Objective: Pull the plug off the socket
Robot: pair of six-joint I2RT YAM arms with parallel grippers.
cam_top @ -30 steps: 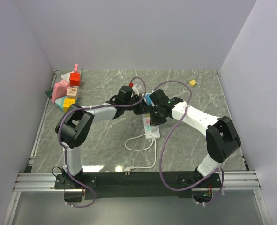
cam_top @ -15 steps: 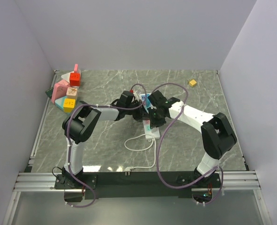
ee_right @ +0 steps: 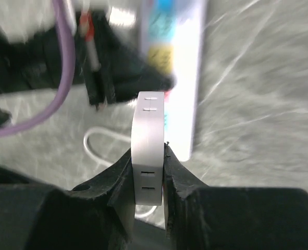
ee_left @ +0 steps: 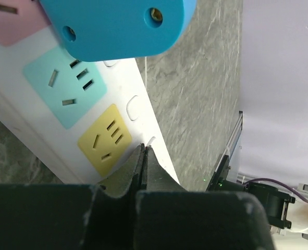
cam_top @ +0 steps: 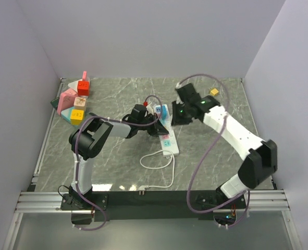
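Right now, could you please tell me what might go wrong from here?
1. The right gripper pinches the white plug only by its near end, so the plug could slip or twist out as the arm moves.
2. The shut left gripper seems to press the power strip right at its edge, beside the yellow socket. It may slide off and shove the strip.

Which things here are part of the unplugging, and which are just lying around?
Job: white plug in the right gripper; power strip under the left gripper.
Lying about: blue adapter, coloured toy blocks, small yellow block.
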